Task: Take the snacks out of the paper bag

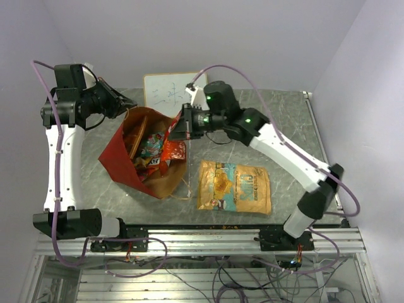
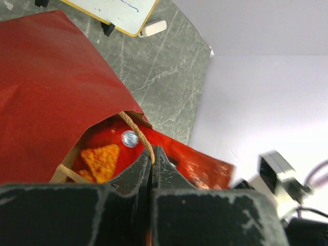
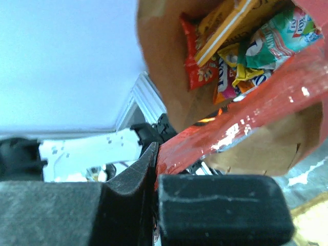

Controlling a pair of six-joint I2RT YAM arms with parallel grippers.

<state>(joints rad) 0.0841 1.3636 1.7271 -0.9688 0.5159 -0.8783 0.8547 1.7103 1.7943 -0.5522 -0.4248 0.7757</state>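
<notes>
The red paper bag (image 1: 120,158) lies tilted on the table at the left, mouth open upward, brown inside. My left gripper (image 1: 126,103) is shut on its tan loop handle (image 2: 136,129) at the bag's far rim (image 2: 46,92). My right gripper (image 1: 178,128) is shut on a glossy red packet (image 1: 174,146) at the bag's mouth; in the right wrist view the packet (image 3: 246,118) runs out from between the jaws. Several small packets (image 3: 241,56) lie inside the bag. The large orange-and-teal chip bag (image 1: 235,187) lies flat on the table to the right of the bag.
A small whiteboard (image 1: 165,93) stands at the back of the grey marble table (image 1: 290,120), with a white eraser (image 2: 152,28) beside it. The table's metal front rail (image 1: 208,240) holds both arm bases.
</notes>
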